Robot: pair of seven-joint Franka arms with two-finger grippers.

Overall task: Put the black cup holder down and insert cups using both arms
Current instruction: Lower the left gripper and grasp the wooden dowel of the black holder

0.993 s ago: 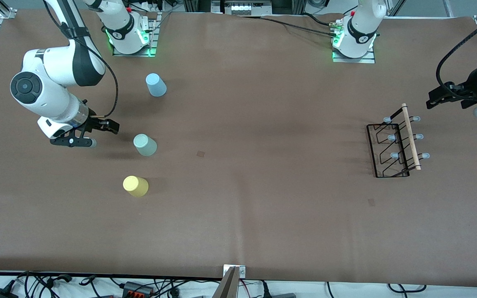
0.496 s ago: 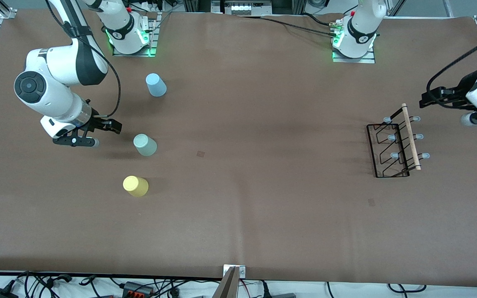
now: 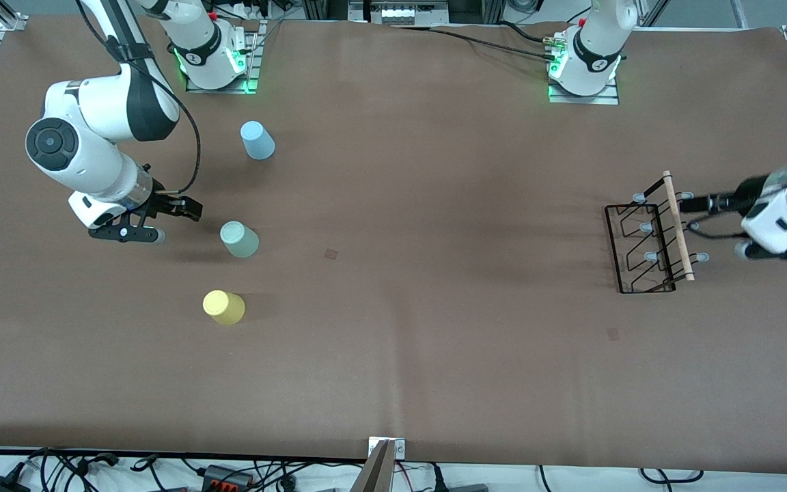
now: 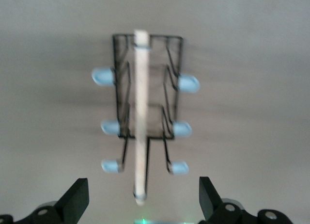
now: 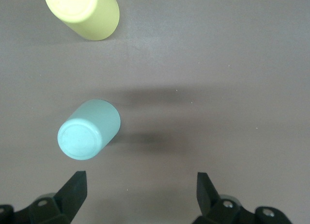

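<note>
Rack, your black cup holder (image 3: 646, 239), rod handle running near-to-far, pegs pointing toward both table ends, left gripper (image 4: 140, 204) spread just beside it, right gripper (image 5: 140, 197) spread near the green cup (image 5: 88, 129).

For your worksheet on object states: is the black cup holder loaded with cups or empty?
Empty. All six pegs of the black cup holder are bare; the three cups stand apart on the table.

The front view looks down from high across the bench (image 3: 393, 355) toward both bases. Each of the 2 wrist views looks down closely: left shares the black cup holder (image 3: 646, 246) (image 4: 145, 107), right the pale green cup (image 3: 239, 239) (image 5: 88, 129).
</note>
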